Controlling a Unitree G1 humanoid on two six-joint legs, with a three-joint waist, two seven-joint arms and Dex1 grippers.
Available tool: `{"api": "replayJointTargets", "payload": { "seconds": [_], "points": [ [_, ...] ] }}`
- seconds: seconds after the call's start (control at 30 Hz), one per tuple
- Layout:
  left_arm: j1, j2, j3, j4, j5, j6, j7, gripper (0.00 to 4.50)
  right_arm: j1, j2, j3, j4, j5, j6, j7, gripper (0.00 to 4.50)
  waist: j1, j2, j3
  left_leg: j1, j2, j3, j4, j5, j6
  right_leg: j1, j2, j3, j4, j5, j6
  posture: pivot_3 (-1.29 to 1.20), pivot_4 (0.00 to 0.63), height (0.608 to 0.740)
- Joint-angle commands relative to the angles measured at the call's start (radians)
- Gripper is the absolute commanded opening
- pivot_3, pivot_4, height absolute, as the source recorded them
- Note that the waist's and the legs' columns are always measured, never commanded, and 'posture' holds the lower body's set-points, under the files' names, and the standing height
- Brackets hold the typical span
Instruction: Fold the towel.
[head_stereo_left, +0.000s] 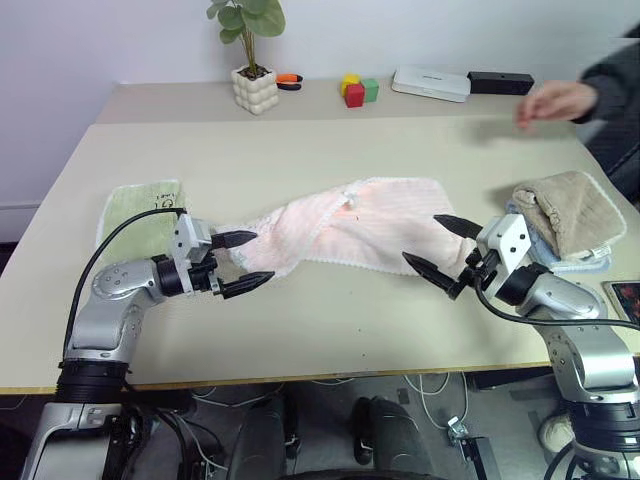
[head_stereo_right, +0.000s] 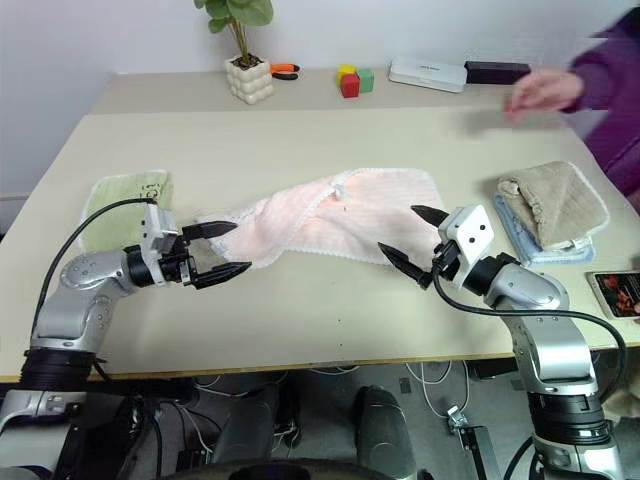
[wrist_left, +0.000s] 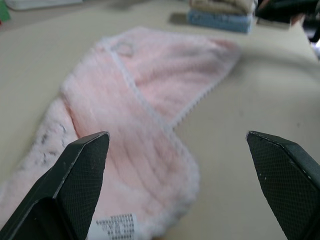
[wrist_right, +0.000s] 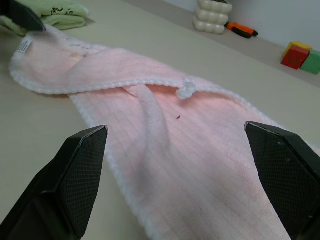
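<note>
1. I see the pink towel (head_stereo_left: 345, 232) lying crumpled across the middle of the table (head_stereo_left: 300, 330), stretched between my two arms, with part of it folded over on itself along a white edge.
2. My left gripper (head_stereo_left: 243, 263) has its fingers spread wide at the towel's left end, one finger above and one below the cloth's edge as the head view shows it; it is pinching nothing.
3. From the left wrist view, a small white tag (wrist_left: 114, 226) sits at the towel's near end, between the two fingertips.
4. My right gripper (head_stereo_left: 438, 246) is also spread wide, at the towel's right end, its fingers pointing toward the cloth without closing on it.
5. A green towel (head_stereo_left: 138, 210) lies flat on the table just behind my left gripper.
6. A tan towel (head_stereo_left: 570, 208) sits folded on top of a blue cloth (head_stereo_right: 520, 232) near the table's right edge, behind my right arm.
7. On the far strip I see a potted plant (head_stereo_left: 251, 55), an orange-handled tool (head_stereo_left: 289, 80), coloured blocks (head_stereo_left: 357, 90), a white box (head_stereo_left: 431, 83) and a black box (head_stereo_left: 500, 82).
8. A person's hand (head_stereo_left: 553, 103) hovers over the far right corner.
</note>
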Motion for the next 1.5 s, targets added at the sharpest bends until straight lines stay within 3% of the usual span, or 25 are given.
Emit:
{"api": "replayJointTargets", "payload": {
  "seconds": [0.03, 0.63, 1.23, 1.33, 1.5],
  "points": [
    [0.005, 0.034, -0.015, -0.009, 0.049, -0.044, -0.012, 4.5, -0.022, 0.023, 0.015, -0.008, -0.005, -0.027, -0.012, 4.48, -0.001, 0.0, 0.0, 0.0, 0.0, 0.0, 0.0, 0.0, 0.0, 0.0, 0.0, 0.0, 0.0, 0.0, 0.0, 0.0, 0.15, 0.74],
    [-0.006, 0.073, -0.051, 0.021, 0.119, -0.191, -0.083, 4.5, -0.122, 0.155, 0.152, 0.036, -0.063, -0.069, -0.063, 4.48, -0.001, 0.0, 0.0, 0.0, 0.0, 0.001, -0.001, 0.0, 0.0, -0.001, 0.0, 0.0, 0.0, 0.0, 0.0, 0.0, 0.15, 0.74],
    [-0.227, 0.012, -0.215, 0.293, 0.333, -0.307, -0.042, 4.5, -0.152, 0.247, 0.199, 0.01, -0.113, -0.128, -0.152, 4.48, 0.001, 0.0, 0.0, -0.001, -0.001, 0.005, 0.0, 0.0, 0.0, 0.0, 0.0, 0.0, 0.0, 0.0, 0.0, 0.0, 0.15, 0.74],
    [-0.258, 0.01, -0.244, 0.343, 0.361, -0.294, -0.055, 3.71, -0.138, 0.251, 0.192, 0.007, -0.122, -0.141, -0.172, 4.5, -0.001, 0.0, 0.0, 0.0, 0.0, 0.005, 0.0, 0.0, 0.0, -0.001, 0.0, 0.0, 0.0, 0.0, 0.0, 0.0, 0.15, 0.74],
    [-0.281, -0.008, -0.252, 0.361, 0.343, -0.271, -0.087, 1.18, -0.125, 0.254, 0.195, -0.001, -0.134, -0.152, -0.197, 4.5, -0.002, 0.0, 0.0, 0.0, 0.0, 0.006, 0.0, 0.0, 0.0, -0.001, 0.001, 0.0, 0.001, 0.0, 0.0, 0.0, 0.15, 0.74]
  ]
}}
